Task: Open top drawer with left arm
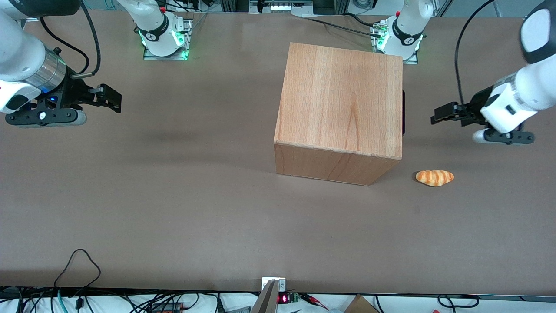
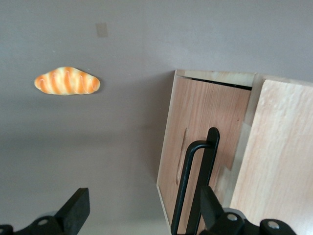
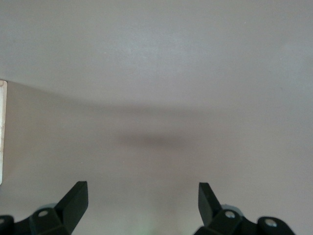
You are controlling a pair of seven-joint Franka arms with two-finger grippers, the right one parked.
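Left arm (image 1: 527,93) hovering at working arm's end of table (image 1: 173,195), end effector (image 1: 439,114) spread wide, apart from cabinet (image 1: 343,100). Wrist view revealing top drawer (image 2: 205,147) front and black handle (image 2: 195,181), barely visible from front. Bread roll (image 1: 435,178) lying near cabinet.

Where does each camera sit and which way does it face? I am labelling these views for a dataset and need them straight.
Front view: high at the table's edge, looking down on the cabinet, the bread roll and both arms; the left gripper hangs beside the cabinet.
Left wrist view: on the working arm, facing the top drawer, its black handle and the roll; both open fingers show.
Right wrist view: on the parked arm, facing bare table.
Front and left wrist views share the roll and the cabinet.
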